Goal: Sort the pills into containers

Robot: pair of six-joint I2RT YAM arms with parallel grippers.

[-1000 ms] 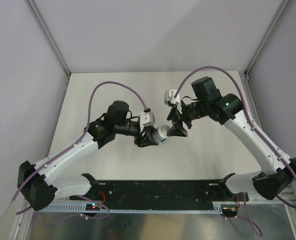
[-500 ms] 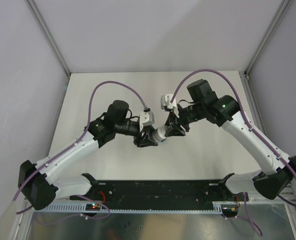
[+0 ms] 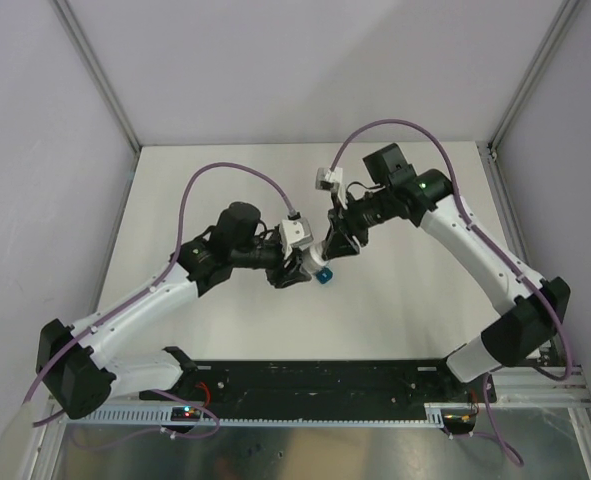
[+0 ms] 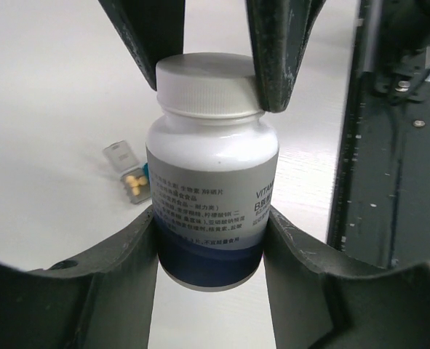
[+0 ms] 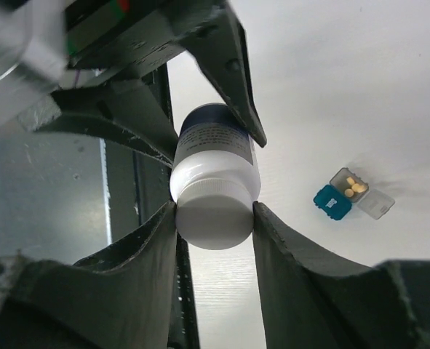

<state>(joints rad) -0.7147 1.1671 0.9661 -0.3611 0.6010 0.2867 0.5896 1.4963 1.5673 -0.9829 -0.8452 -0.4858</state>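
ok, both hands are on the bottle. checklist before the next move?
1. Left hand clamped on bottle body: ok.
2. Right hand clamped on cap: ok.
3. Cap seated on bottle, no gap showing: ok.
4. Grey compartment open, yellow pills inside: ok.
5. Teal compartment open: not ok, lid shut.
6. Pills inside bottle: cannot tell, it is opaque.
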